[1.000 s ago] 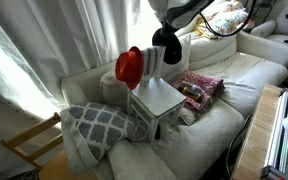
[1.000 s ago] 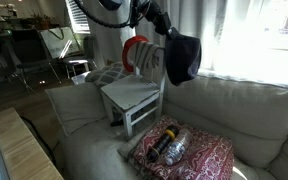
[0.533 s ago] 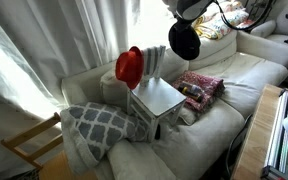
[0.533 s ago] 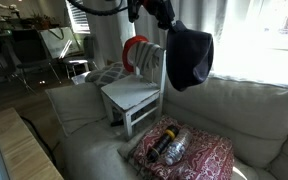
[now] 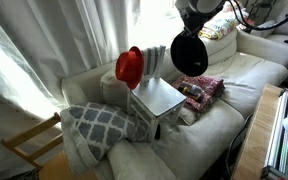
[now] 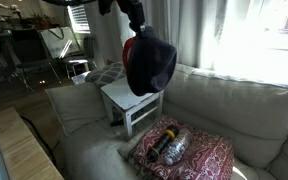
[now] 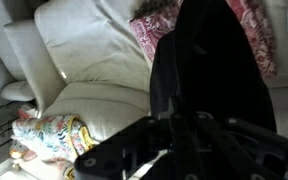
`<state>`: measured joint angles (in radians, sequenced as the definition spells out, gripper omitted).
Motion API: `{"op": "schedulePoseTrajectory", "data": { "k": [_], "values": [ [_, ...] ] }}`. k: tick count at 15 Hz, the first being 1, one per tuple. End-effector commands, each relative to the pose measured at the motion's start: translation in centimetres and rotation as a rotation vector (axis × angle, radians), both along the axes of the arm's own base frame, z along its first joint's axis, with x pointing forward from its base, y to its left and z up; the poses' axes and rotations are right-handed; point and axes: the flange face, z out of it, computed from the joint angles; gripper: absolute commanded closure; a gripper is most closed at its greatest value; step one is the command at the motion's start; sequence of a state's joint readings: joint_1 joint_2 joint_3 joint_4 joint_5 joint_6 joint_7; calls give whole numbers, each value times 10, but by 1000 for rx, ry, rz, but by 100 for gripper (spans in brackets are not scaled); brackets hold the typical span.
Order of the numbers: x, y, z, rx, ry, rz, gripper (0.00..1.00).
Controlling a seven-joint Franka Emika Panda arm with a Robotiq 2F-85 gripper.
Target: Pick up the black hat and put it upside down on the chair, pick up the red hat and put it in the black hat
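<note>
Wrist view is filled mostly by the black hat point(image 7: 209, 70), which hangs down from my claw point(image 7: 179, 120). My fingers are pinched together on its edge, with the dark fabric bunched between them. Past the hat I see pale sofa cushions point(image 7: 84, 45) and, at the top, a red patterned cushion point(image 7: 249, 25).

In an exterior view the black hat dangles in the air on edge, clear of everything below. It sits higher than the seat of the chair point(image 5: 159, 97) and beside the slatted backrest, above the red patterned cushion. Whether its hollow or its crown faces that camera, I cannot tell; it reads as one dark round shape.

The red hat point(image 5: 129, 67) is up at the top corner of the chair's backrest, apart from the black hat. The chair stands on the sofa with its flat seat bare. A grey-and-white patterned pillow point(image 5: 94, 125) lies just beside its legs, and a bare-wood chair frame point(image 5: 29, 145) stands off the sofa's end.
</note>
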<state>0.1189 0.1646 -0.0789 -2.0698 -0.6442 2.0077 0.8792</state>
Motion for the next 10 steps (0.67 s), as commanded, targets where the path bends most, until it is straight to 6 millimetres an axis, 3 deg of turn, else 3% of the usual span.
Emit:
{"op": "schedulePoseTrajectory", "data": {
  "k": [1,2,3,9,10],
  "values": [
    [-29,23,21,186,-26,25,99],
    [-31,30,24,234,-34,33,99],
    [-15,26,16,145,-18,14,96],
    [-23,34,25,228,-35,20,99],
    [-20,38,19,344,-56,-6,99]
  ]
}}
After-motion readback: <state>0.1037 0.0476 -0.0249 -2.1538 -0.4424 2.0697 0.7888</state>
